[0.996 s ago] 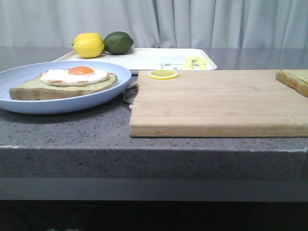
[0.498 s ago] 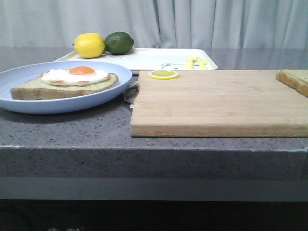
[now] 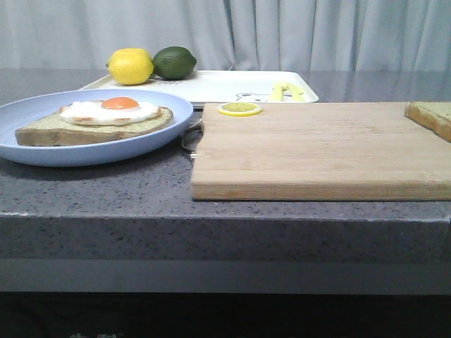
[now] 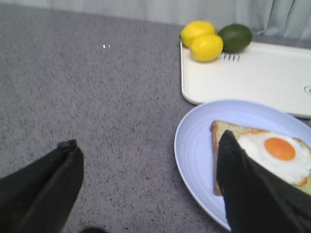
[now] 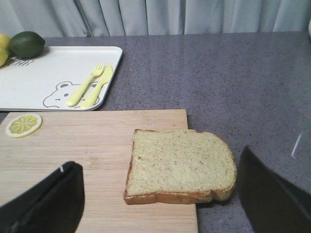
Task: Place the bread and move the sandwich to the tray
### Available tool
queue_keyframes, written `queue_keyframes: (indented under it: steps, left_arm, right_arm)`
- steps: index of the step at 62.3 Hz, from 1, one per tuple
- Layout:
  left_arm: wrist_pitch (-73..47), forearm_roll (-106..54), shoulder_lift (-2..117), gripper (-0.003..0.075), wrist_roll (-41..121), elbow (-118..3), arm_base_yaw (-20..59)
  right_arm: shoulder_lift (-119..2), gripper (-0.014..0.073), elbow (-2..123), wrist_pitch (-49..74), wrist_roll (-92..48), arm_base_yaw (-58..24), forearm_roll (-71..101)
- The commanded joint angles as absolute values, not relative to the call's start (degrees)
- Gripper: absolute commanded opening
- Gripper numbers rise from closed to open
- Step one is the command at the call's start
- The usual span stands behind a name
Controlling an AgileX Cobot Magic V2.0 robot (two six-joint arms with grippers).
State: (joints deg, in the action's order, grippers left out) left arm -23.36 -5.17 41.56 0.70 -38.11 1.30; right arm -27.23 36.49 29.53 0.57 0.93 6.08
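Note:
The bread [image 5: 181,165] lies on the right end of the bamboo cutting board [image 5: 73,160], overhanging its edge; it shows at the far right of the front view [image 3: 431,116]. My right gripper [image 5: 160,194] is open above it, fingers on either side. A bread slice with a fried egg [image 3: 106,116] sits on the round light blue plate [image 3: 42,151] at the left. My left gripper [image 4: 148,187] is open over the counter at the plate's rim [image 4: 194,145]. The white tray [image 3: 239,86] stands behind the board.
Two lemons [image 3: 130,66] and a dark green fruit rest at the tray's far left corner. A pale yellow fork and knife [image 5: 90,86] lie on the tray. A lemon slice [image 3: 239,108] sits on the board's far left corner. The grey counter's front edge is close.
The front view has shifted very slightly between the oldest frame and now. Nothing on the counter has moved.

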Motion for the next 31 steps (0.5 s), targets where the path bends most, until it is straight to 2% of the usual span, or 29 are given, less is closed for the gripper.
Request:
queue_keyframes:
  steps: [1, 18, 31]
  left_arm:
    - [-23.1, -6.2, 46.9, 0.0545, 0.0, -43.0, 1.2]
    - [-30.9, -6.2, 63.1, 0.0545, 2.5, -52.7, 4.7]
    - [-30.6, -6.2, 66.6, 0.0545, 2.5, -54.4, 6.5]
  right_arm:
    - [-27.8, 0.0641, 38.3, 25.7, 0.0, 1.1, 5.8]
    - [-27.8, 0.0641, 38.3, 25.7, 0.0, 1.1, 5.8]
    - [-27.8, 0.0641, 38.3, 25.7, 0.0, 1.1, 5.8]
